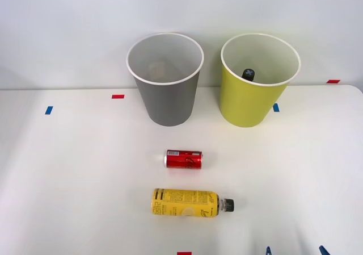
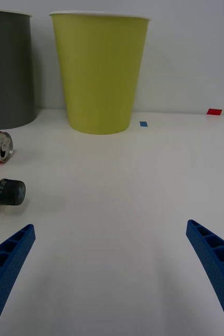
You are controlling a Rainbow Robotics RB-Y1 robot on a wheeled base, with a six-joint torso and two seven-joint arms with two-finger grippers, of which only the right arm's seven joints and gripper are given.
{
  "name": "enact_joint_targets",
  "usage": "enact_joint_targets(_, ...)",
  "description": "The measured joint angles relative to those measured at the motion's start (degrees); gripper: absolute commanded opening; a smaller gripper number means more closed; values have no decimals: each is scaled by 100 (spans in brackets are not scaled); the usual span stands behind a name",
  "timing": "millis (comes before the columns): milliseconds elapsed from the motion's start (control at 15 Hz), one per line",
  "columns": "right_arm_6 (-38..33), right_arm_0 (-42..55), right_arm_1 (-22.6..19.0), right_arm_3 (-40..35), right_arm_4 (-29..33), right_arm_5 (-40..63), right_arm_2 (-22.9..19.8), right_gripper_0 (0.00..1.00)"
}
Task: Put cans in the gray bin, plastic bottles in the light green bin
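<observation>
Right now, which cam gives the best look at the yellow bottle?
Front view. The yellow bottle lies whole on the table, label and black cap visible, just nearer the robot than the red can. The right wrist view catches its capped end at the frame edge, outside the open right gripper fingers' span.

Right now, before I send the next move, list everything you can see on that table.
gray bin: one, gray, white rim, back of the table, upright.
light green bin: one, yellow-green, right of the gray bin; a black cap shows inside.
red can: one, lying on its side before the gray bin.
yellow bottle: one, black cap, lying nearer than the can.
tape marks: several, red and blue, scattered on the white table.
right gripper: blue ribbed fingers, open, holding nothing.
</observation>
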Motion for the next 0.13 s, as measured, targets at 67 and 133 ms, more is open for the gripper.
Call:
enact_joint_targets(67, 0, 0, 0, 0, 0, 0, 0, 100)
enact_joint_targets(133, 0, 0, 0, 0, 0, 0, 0, 100)
